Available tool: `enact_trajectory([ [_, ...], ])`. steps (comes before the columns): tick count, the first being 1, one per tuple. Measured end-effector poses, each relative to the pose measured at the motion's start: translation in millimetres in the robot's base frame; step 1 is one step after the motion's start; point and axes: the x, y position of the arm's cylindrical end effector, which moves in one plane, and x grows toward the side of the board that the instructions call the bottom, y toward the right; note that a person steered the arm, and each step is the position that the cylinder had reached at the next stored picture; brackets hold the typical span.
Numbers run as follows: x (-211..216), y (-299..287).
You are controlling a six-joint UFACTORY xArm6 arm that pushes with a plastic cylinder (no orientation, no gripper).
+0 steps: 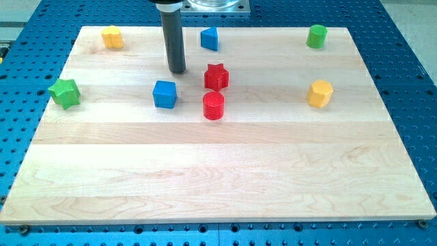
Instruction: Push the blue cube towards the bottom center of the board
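Observation:
The blue cube [164,94] sits on the wooden board [218,171], left of centre in the upper half. My tip [177,70] rests on the board just above the cube and slightly to its right, a small gap apart. A red star block [216,76] lies to the right of my tip. A red cylinder [214,106] stands to the right of the blue cube.
A blue triangular block [209,39] lies near the top edge right of my rod. A yellow block [112,37] is at the top left, a green star [65,93] at the left edge, a green cylinder [316,36] at the top right, a yellow hexagonal block [319,93] at the right.

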Motion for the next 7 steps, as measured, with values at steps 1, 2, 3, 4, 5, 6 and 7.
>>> enact_trajectory([
  [1,-2.3,0.0],
  [2,-2.3,0.0],
  [3,-2.4,-0.6],
  [4,-2.4,-0.6],
  [5,19.6,-0.6],
  [6,54.6,-0.5],
  [7,96.1,14.2],
])
